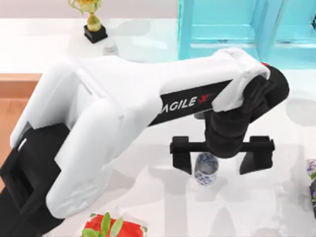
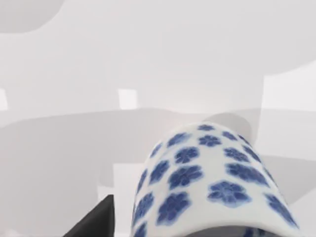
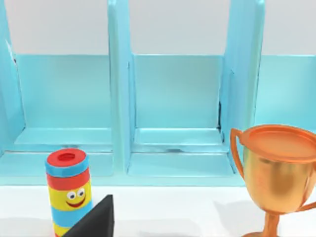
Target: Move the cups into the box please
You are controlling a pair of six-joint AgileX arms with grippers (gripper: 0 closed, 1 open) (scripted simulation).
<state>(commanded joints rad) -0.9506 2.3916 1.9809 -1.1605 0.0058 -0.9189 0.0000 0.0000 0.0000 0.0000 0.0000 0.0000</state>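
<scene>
A white cup with a blue flower pattern (image 1: 206,168) stands upright on the white table, right of the middle. My left gripper (image 1: 220,157) hangs over it, open wide. The cup stands between the two black fingers, nearer the left one, touching neither. The left wrist view has the same cup (image 2: 212,182) very close, with one dark fingertip (image 2: 96,223) beside it. The orange-brown wooden box (image 1: 14,94) lies at the table's left edge, mostly hidden under my left arm. The right wrist view has one dark fingertip (image 3: 96,219) of my right gripper, facing the cabinet.
A turquoise cabinet (image 1: 232,24) stands at the back right. A gold trophy (image 1: 92,19) and a small white bottle (image 1: 109,48) are at the back left. A striped cylinder (image 3: 68,190) and an orange trophy (image 3: 276,173) stand before the cabinet. A red item with green leaves (image 1: 113,228) sits at the front.
</scene>
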